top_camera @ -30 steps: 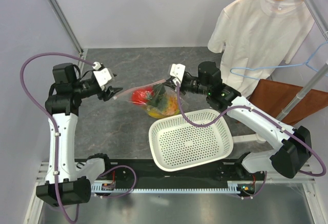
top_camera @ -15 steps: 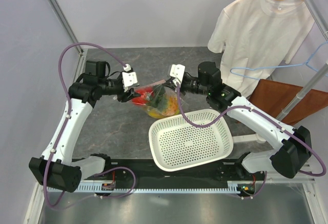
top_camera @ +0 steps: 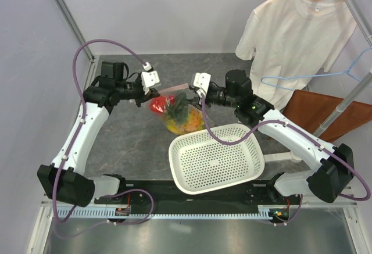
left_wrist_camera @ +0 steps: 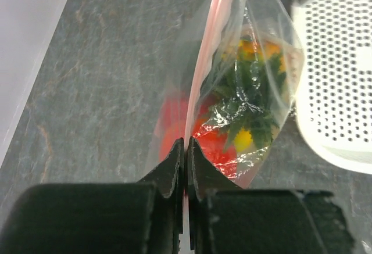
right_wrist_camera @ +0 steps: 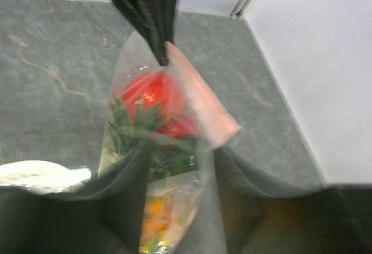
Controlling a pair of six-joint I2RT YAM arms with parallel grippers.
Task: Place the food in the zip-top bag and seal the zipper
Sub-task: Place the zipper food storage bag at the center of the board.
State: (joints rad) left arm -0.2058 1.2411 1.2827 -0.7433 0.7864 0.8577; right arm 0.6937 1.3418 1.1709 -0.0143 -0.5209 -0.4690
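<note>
The clear zip-top bag (top_camera: 177,113) hangs over the grey table between my two grippers. It holds the food: a red fruit (left_wrist_camera: 216,142), the pineapple's green crown (left_wrist_camera: 251,94), and orange and yellow pieces (top_camera: 181,124) lower down. My left gripper (left_wrist_camera: 186,149) is shut on the pinkish-red zipper (left_wrist_camera: 213,39) at its left end. In the top view the left gripper (top_camera: 154,93) is at the bag's left corner. My right gripper (right_wrist_camera: 177,167) stands open, its fingers either side of the bag. The zipper's end (right_wrist_camera: 216,125) there is loose.
A white perforated basket (top_camera: 192,138) sits on the table just in front of the bag. A white T-shirt (top_camera: 290,39) hangs on a rack at the back right, with a blue hanger (top_camera: 302,79) and a brown board (top_camera: 325,114) beside it.
My left arm swung in from the left to the bag and shut on the zipper's left end. My right gripper opened and let go of the zipper's other end.
</note>
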